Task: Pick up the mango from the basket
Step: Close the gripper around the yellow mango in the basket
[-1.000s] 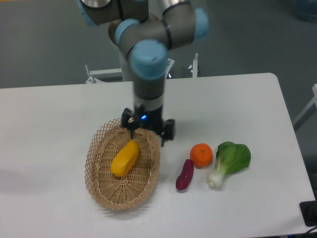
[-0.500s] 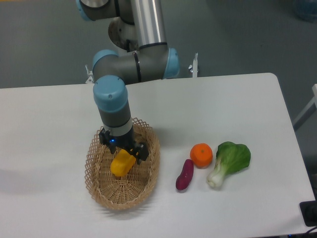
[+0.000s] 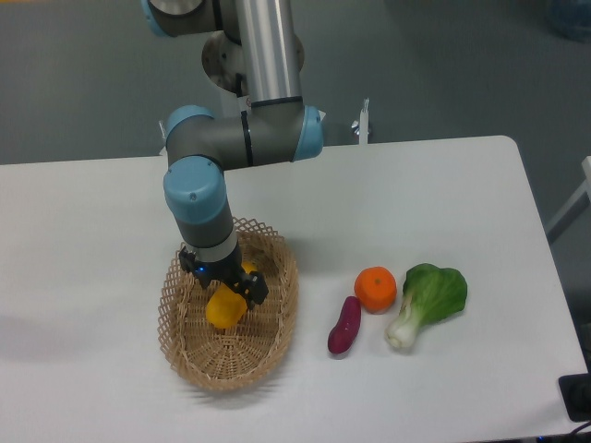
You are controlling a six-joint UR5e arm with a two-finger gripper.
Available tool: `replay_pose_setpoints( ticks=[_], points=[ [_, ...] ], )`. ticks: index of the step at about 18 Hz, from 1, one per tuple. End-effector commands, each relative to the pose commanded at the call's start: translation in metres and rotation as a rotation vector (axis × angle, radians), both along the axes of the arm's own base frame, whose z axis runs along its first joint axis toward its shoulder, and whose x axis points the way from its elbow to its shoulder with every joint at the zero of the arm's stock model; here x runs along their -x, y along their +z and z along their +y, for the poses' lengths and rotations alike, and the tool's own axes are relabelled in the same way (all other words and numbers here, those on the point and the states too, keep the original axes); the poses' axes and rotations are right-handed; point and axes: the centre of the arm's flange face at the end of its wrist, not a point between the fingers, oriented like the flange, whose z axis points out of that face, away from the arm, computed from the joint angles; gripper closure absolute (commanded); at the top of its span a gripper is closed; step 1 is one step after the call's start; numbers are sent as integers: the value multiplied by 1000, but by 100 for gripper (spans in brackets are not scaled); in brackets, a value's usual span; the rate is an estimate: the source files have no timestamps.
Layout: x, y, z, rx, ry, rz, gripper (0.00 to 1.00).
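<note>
Since the black two-finger gripper (image 3: pixel 227 285) sits over the yellow-orange oval mango (image 3: pixel 224 305), at 12 o'clock in the tan woven wicker basket (image 3: pixel 275 334), we judge reaching; the jaws are open.

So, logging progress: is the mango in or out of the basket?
In. The mango lies within the basket, the gripper down over its upper end.

A white desk (image 3: pixel 443 185) with rounded corners filled most of the view under even light. Behind it, from nine to three o'clock, lay a grey floor (image 3: pixel 462 65).
</note>
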Motion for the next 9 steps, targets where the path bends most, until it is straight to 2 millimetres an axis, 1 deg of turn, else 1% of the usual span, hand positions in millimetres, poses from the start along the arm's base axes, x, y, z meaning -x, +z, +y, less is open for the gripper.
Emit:
replay_pose_setpoints(
  ticks=[1, 2, 3, 4, 5, 8, 9],
  points=[
    [0, 2, 0, -3, 0, 2, 0],
    [0, 1, 0, -1, 0, 1, 4],
    [1, 0, 1, -1, 0, 1, 15],
    [1, 0, 1, -1, -2, 1, 31],
    [1, 1, 1, -2, -3, 2, 41],
    [2, 4, 3, -7, -5, 5, 54],
    [2, 4, 3, -7, -5, 5, 56]
  ],
)
